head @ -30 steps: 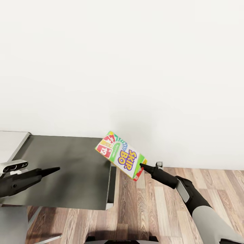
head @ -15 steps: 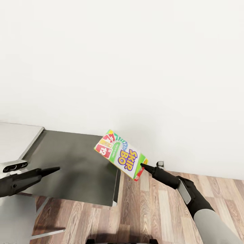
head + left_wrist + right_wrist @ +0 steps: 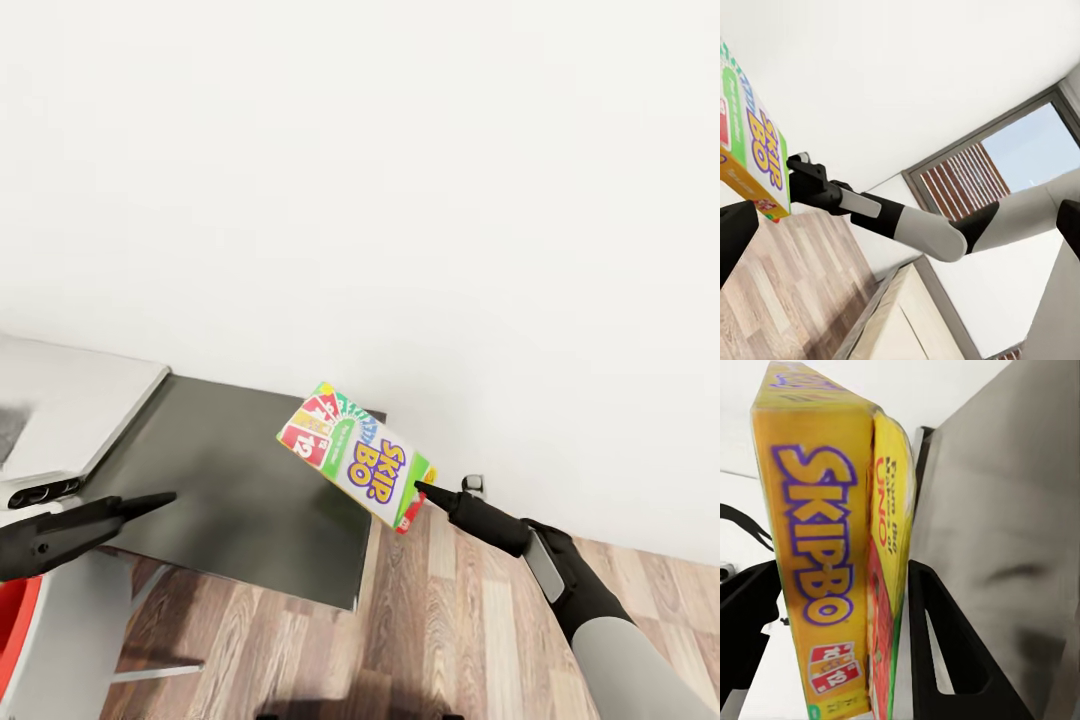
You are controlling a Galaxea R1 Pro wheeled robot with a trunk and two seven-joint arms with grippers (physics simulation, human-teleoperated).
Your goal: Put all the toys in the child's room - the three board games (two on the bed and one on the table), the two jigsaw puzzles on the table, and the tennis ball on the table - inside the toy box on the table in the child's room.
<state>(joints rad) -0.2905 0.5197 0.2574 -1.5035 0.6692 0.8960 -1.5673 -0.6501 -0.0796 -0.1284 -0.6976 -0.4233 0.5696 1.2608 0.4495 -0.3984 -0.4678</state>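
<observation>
Black tapered pincer (image 3: pixel 428 494) fingers, black wrist with a grey stripe, pale grey forearm.

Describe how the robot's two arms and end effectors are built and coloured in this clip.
The right arm has a pale grey forearm, a black wrist section with a light grey panel, and a black right end effector tapering to slim fingers. The left end effector is also black and pointed, with a grey camera module above its wrist. No cables show.
</observation>
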